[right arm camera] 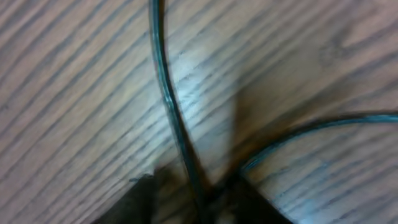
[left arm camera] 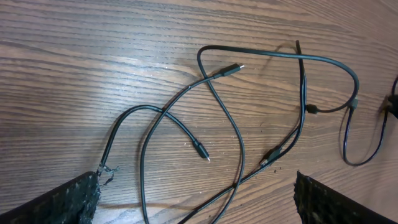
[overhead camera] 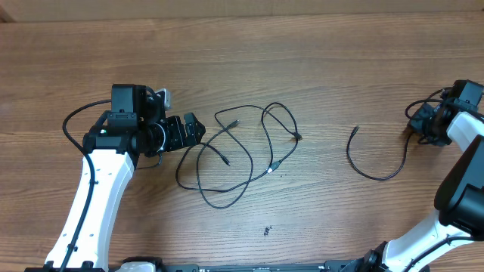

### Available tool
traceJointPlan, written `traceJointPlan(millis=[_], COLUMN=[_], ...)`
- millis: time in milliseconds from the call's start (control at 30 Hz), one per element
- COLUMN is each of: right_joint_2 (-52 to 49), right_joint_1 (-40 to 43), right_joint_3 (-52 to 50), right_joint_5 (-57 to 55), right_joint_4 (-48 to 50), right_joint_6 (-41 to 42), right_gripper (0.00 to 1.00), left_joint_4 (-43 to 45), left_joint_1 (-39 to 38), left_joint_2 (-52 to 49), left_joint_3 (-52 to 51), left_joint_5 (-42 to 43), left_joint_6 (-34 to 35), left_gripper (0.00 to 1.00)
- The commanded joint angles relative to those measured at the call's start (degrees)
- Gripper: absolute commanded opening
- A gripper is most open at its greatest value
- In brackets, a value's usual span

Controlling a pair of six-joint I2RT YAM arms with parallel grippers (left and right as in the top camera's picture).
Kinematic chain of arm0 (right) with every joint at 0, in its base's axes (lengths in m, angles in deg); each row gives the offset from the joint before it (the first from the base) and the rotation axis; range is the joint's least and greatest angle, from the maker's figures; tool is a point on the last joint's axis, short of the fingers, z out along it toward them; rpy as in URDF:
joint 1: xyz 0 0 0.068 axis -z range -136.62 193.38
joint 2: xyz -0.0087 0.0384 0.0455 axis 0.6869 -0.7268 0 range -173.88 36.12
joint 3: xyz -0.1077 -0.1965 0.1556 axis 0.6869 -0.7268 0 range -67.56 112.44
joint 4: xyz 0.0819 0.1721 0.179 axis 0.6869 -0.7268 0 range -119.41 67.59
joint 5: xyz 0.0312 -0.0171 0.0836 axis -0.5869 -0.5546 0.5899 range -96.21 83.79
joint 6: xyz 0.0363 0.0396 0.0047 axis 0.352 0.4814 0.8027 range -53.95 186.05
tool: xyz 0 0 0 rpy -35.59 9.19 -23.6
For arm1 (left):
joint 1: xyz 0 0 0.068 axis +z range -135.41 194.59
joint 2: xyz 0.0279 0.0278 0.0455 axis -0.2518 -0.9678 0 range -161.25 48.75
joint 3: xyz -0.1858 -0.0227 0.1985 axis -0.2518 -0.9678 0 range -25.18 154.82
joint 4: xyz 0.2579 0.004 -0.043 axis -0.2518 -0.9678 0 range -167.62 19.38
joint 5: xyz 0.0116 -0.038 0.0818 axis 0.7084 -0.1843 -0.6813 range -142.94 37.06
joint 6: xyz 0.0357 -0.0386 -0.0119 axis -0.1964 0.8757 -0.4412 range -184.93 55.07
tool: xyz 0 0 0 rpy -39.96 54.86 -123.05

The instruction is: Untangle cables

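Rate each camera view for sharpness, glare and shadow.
Overhead: sharp and evenly lit, the tangled cables casting barely any shadow on the table. Left wrist: sharp, with a pale sheen on the table at left and soft shadows beside the cables. Right wrist: heavily blurred close-up; the cable is smeared, with dark shadow towards the bottom.

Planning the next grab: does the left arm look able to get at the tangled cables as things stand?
Probably yes: the left gripper stands open just beside the tangled cables, nothing between or over them.
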Motion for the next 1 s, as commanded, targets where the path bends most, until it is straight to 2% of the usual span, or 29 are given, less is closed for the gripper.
traceJointPlan(millis=[0,67,233,567,967], right_joint_2=[-0.68,-0.66,0.31,11.23,12.87], right_joint_1=[-0.33,-0.33,-0.37,-0.37,-1.36], right_joint_3=[-0.26,-0.24,0.17,1.66,1.64], right_joint_5=[-0.15,0.09,1.36,2.97,14.93], right_joint_4=[0.07,-0.31,-2.1,-7.48,-22.03], right_joint_6=[-0.07,-0.02,0.15,0.11,-0.15], right_gripper=[0.25,0.12,0.04,0.04,0.04], left_joint_4=[0.07,0.07,0.07,0.07,0.07], left_joint_1=[0.09,0.09,0.09,0.09,0.09], left_joint_2=[-0.26,-0.26,-0.26,-0.26,-0.26], left_joint_3=[0.33,0.33,0.33,0.33,0.33], left_joint_5=[-0.15,-0.15,-0.15,-0.15,-0.15], left_joint_6=[-1.09,-1.09,-1.09,-1.09,-1.09], left_gripper=[0.99,1.0,1.0,1.0,1.0])
